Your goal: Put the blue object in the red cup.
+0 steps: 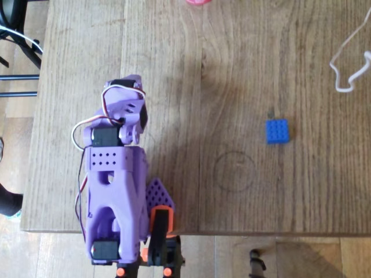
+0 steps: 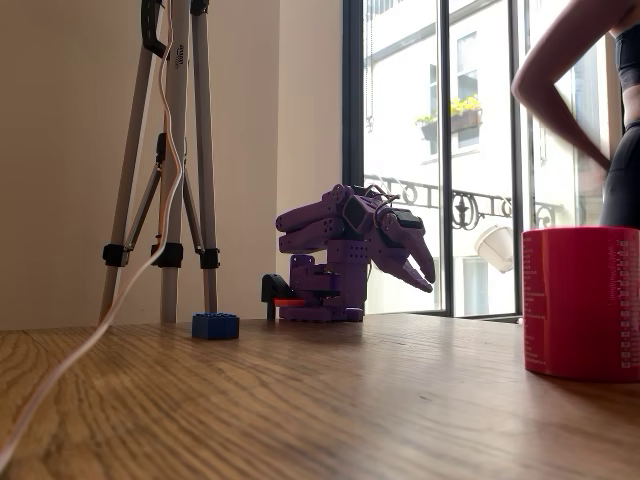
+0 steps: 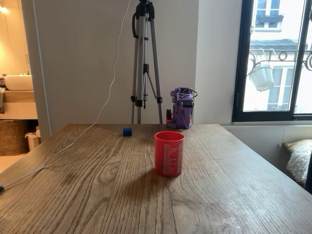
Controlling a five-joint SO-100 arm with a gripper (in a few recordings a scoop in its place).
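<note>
Sitting folded at the lower left of the overhead view, the purple arm [image 1: 116, 191] rested at its home pose by the table's near edge, with its gripper [image 1: 132, 107] held out in front of its own base; in a fixed view the same gripper [image 2: 412, 262] drooped downward to the right of the arm's body, holding nothing, and whether its fingers were apart or together could not be told from these pictures. Right of the arm in the overhead view, past a faint ring mark in the wood, the blue brick [image 1: 277, 131] lay flat and studs up on the wooden table [image 1: 232, 69], well apart from the gripper. A white cable [image 1: 348, 69] curled at the upper right. The red cup [image 1: 198, 2] showed as a sliver of pinkish-red rim at the top edge there, and stood upright at the right of a fixed view [image 2: 582, 302] and at the centre of the other [image 3: 168, 153], well apart from the brick [image 3: 127, 131]. A tripod [image 3: 144, 63] stood behind the table, and a person's arm [image 2: 570, 70] showed at the upper right. By my judgement the task had not begun: the first step, the reach, was in hand. The next move called for unfolding the arm, swinging toward the brick, parting the fingers and descending squarely over it.
</note>
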